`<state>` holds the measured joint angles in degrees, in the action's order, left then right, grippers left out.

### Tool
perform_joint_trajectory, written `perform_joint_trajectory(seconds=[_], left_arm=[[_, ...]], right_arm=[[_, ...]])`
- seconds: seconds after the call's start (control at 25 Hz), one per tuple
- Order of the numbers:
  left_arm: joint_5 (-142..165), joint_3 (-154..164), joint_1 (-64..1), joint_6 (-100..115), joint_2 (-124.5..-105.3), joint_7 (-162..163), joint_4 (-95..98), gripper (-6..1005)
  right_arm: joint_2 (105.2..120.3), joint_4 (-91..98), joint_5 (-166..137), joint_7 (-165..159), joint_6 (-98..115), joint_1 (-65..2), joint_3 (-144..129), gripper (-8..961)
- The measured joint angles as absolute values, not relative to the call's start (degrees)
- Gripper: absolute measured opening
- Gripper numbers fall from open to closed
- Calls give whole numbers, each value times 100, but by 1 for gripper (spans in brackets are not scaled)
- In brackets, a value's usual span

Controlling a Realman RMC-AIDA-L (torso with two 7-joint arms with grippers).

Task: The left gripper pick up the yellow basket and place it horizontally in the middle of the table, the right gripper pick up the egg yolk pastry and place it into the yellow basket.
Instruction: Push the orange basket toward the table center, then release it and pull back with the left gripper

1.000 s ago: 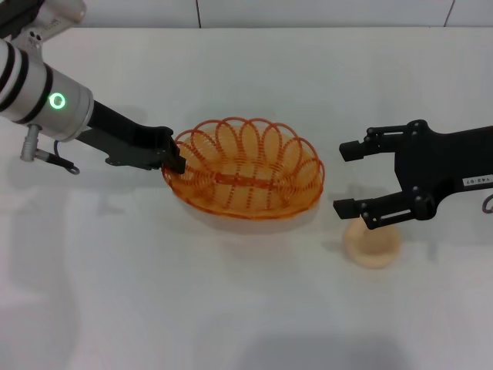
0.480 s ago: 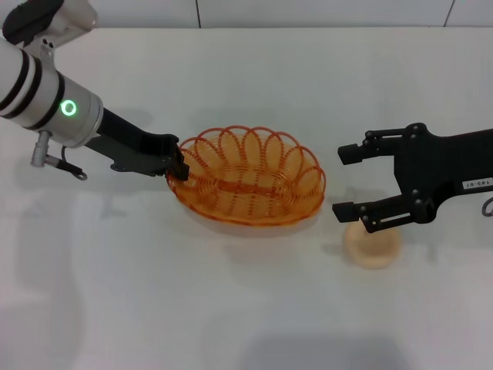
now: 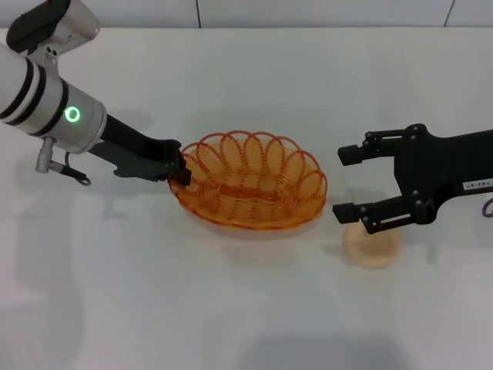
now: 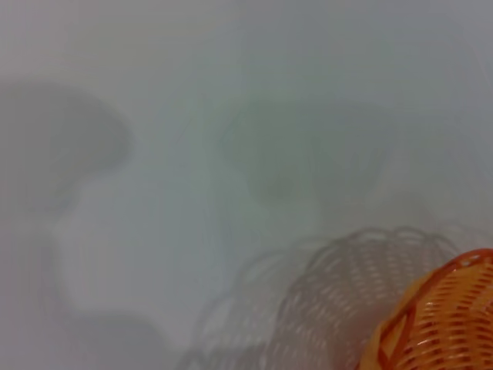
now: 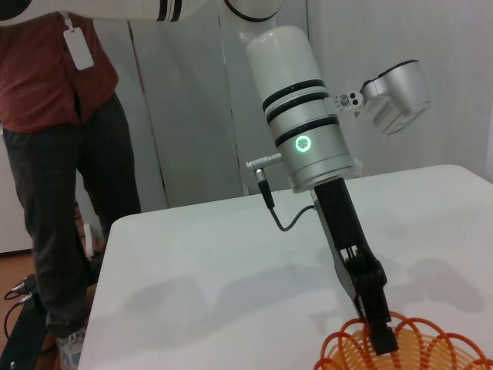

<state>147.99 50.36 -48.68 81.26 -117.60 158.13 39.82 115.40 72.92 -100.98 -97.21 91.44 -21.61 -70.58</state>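
The yellow basket [image 3: 250, 181] is an oval orange-yellow wire basket lying level in the middle of the white table [image 3: 231, 308]. My left gripper [image 3: 179, 166] is shut on the basket's left rim. Part of the basket shows in the left wrist view [image 4: 439, 320] and its rim in the right wrist view [image 5: 408, 347], where the left gripper [image 5: 381, 335] pinches it. The egg yolk pastry [image 3: 371, 245] is a pale round bun on the table right of the basket. My right gripper [image 3: 345, 182] is open, hovering just above and left of the pastry, not touching it.
A person in a red top [image 5: 58, 62] stands left of the table in the right wrist view. A white wall line [image 3: 246, 23] bounds the table at the back.
My left gripper has moved the basket a little to the right and lowered it onto the table. The right gripper and pastry have barely moved.
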Motion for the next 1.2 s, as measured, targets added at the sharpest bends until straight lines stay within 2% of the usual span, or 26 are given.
perform_joint_trajectory(seconds=[1.2], left_arm=[[14651, 4985, -4823, 8145, -11795, 15793, 3981, 148]], right_arm=[[11537, 7295, -10100, -9720, 9176, -2156, -7038, 815]])
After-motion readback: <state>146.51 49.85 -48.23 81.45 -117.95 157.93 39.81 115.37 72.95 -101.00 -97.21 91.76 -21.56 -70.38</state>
